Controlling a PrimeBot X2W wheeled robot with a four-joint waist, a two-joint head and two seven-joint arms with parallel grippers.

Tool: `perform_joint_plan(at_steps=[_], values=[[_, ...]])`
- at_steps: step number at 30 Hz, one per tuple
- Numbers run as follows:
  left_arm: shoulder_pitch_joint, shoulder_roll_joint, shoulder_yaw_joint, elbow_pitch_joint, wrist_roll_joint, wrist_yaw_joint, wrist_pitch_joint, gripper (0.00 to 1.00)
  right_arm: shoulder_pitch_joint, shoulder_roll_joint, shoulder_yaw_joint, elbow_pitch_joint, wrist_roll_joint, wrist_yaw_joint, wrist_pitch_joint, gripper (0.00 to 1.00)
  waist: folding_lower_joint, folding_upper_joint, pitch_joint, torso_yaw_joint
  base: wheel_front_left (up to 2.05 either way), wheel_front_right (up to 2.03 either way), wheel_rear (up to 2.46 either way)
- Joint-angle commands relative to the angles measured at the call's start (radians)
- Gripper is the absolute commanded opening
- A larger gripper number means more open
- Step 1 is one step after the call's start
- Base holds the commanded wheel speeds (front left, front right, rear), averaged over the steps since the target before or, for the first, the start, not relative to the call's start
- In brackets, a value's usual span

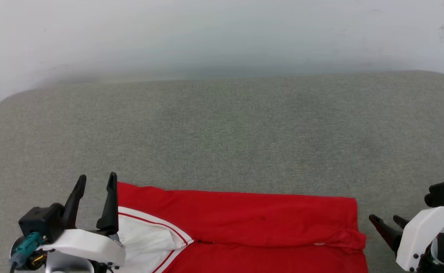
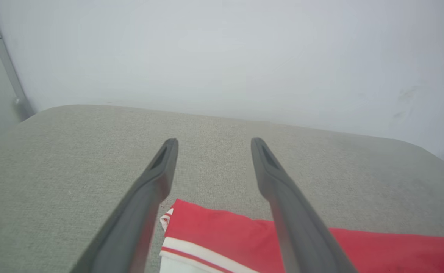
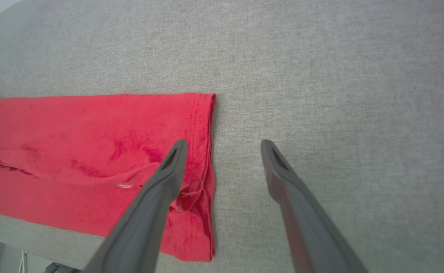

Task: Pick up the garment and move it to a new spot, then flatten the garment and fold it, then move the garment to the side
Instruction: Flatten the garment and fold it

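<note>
A: Head view, nearest first: left gripper (image 1: 97, 177) sat near-left, jaws wide apart, empty. Right gripper (image 1: 384, 218) near-right, also spread, holding nothing.
B: Garment?
A: The garment (image 1: 244, 220) lay between them along the near edge, apparently folded lengthwise, white sleeve by the left gripper.
B: Handling?
A: Prob. light, soft, floppy, not fragile. I'd pinch both end corners, all layers, else it sags.
B: Wrist views?
A: Left wrist: red corner w/ striped trim lay below the spread jaws. Right wrist: one finger (image 3: 157, 197) hung over the stitched hem end.
B: Surface, room?
A: Grey woven cushion (image 1: 222, 132), prob. grippy, so lift, don't drag. Pale wall (image 1: 222, 34) on the far side.
</note>
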Motion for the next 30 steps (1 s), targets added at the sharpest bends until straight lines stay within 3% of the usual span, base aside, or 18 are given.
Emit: perform_joint_plan(at_steps=[1, 12, 17, 18, 19, 20, 30], values=[[-0.016, -0.007, -0.01, -0.014, 0.021, 0.008, -0.013, 1.0, 0.018, 0.01, -0.004, -0.012, -0.006, 0.0, 0.024, 1.0, 0.0001, -0.0001, 0.012, 0.014, 0.0, 0.0, 0.0], [-0.044, -0.021, -0.048, -0.085, 0.094, 0.037, -0.027, 1.0, 0.048, 0.083, -0.011, 0.02, -0.021, 0.0, 0.115, 1.0, 0.0001, -0.0001, 0.087, 0.074, 0.0, 0.0, 0.0], [-0.063, -0.015, -0.049, -0.086, 0.101, 0.037, -0.025, 1.0, 0.061, 0.114, 0.036, 0.112, -0.003, 0.0, 0.197, 0.99, 0.0001, -0.0001, 0.115, 0.079, 0.0, 0.0, 0.0], [-0.065, -0.013, -0.049, -0.085, 0.101, 0.038, -0.024, 1.0, 0.059, 0.116, 0.044, 0.119, 0.002, 0.0, 0.2, 0.49, 0.0001, -0.0001, 0.113, 0.078, 0.0, 0.0, 0.0], [-0.066, -0.011, -0.05, -0.084, 0.101, 0.038, -0.023, 1.0, 0.055, 0.12, 0.049, 0.12, 0.008, 0.0, 0.2, 0.3, 0.0001, -0.0001, 0.11, 0.076, 0.0, 0.0, 0.0], [-0.065, -0.012, -0.05, -0.083, 0.099, 0.037, -0.022, 1.0, 0.05, 0.124, 0.054, 0.123, 0.011, 0.0, 0.201, 0.0, 0.0001, -0.0001, 0.104, 0.073, 0.0, 0.0, 0.0], [-0.036, 0.037, -0.043, -0.096, 0.122, 0.064, 0.016, 1.0, -0.043, 0.052, 0.053, 0.082, 0.027, 0.001, 0.143, 0.0, 0.0001, -0.0001, 0.046, 0.048, 0.0, 0.0, 0.0]])
